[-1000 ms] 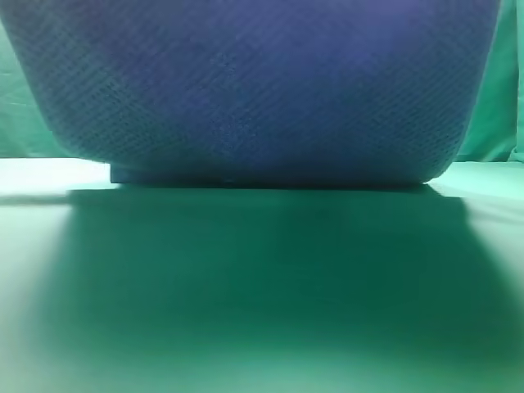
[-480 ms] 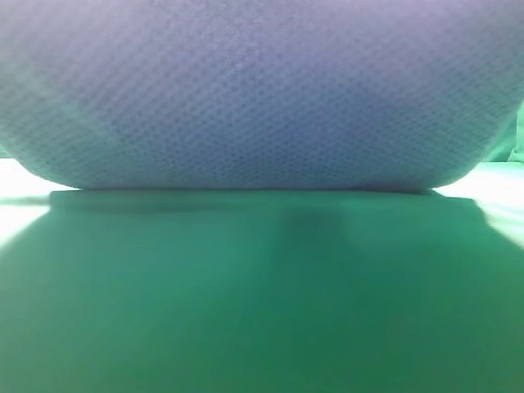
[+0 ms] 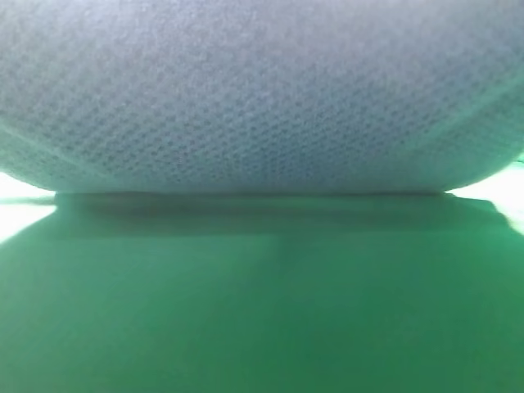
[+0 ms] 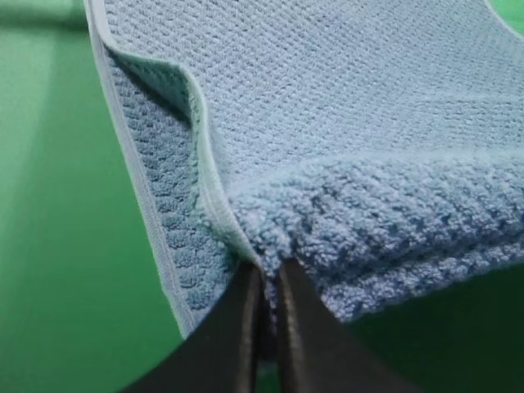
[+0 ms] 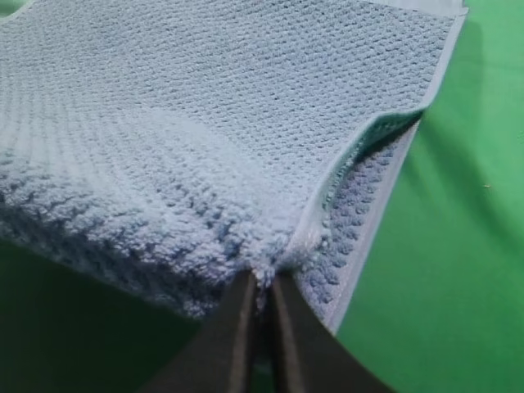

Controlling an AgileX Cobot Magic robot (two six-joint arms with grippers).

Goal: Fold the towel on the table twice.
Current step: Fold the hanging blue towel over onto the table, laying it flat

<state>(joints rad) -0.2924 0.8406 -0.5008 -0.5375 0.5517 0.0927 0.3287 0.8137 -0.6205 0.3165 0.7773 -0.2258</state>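
Observation:
The blue-grey waffle-weave towel (image 3: 262,98) hangs lifted close in front of the exterior high camera and fills the upper half of that view. Its lower fold line meets the green table (image 3: 262,311) in shadow. My left gripper (image 4: 266,278) is shut on a folded corner of the towel (image 4: 344,123), with the pale edge curling to its left. My right gripper (image 5: 262,282) is shut on the other corner of the towel (image 5: 205,123), pale edge to its right. Neither gripper shows in the exterior high view. The white tag is hidden.
Bare green table lies left of the towel in the left wrist view (image 4: 65,246) and right of it in the right wrist view (image 5: 458,246). Bright patches of table show at both sides in the exterior high view.
The lifted towel has come closer to the exterior camera and now covers the full width of the view, hiding the green backdrop. Its shadow on the table has grown.

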